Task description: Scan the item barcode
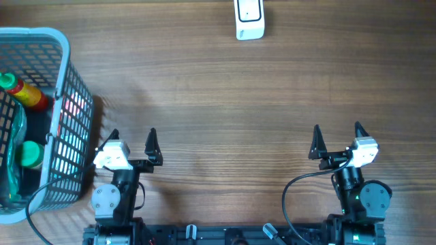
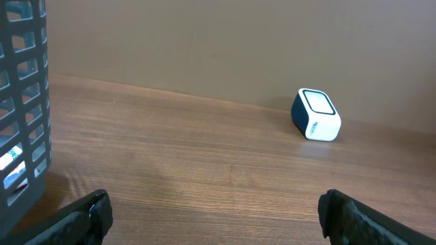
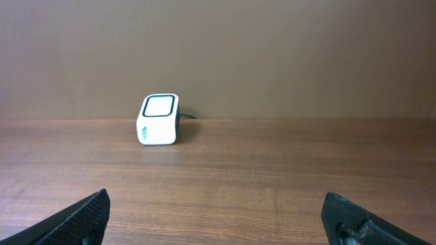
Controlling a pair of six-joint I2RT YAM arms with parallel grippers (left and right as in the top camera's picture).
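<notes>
A white barcode scanner (image 1: 249, 19) with a dark back stands at the far edge of the wooden table; it also shows in the left wrist view, scanner (image 2: 316, 114), and the right wrist view, scanner (image 3: 159, 119). Items lie in a grey basket (image 1: 65, 102) at the left: a red-and-yellow bottle (image 1: 24, 93) and a green-capped item (image 1: 28, 154). My left gripper (image 1: 133, 146) stands open near the front edge, just right of the basket, nothing between its fingers. Far to the right, my right gripper (image 1: 337, 141) is open and empty too.
The basket wall (image 2: 20, 102) fills the left side of the left wrist view, close to the left finger. A brown wall rises behind the scanner. Bare wooden tabletop (image 1: 231, 102) lies between the grippers and the scanner.
</notes>
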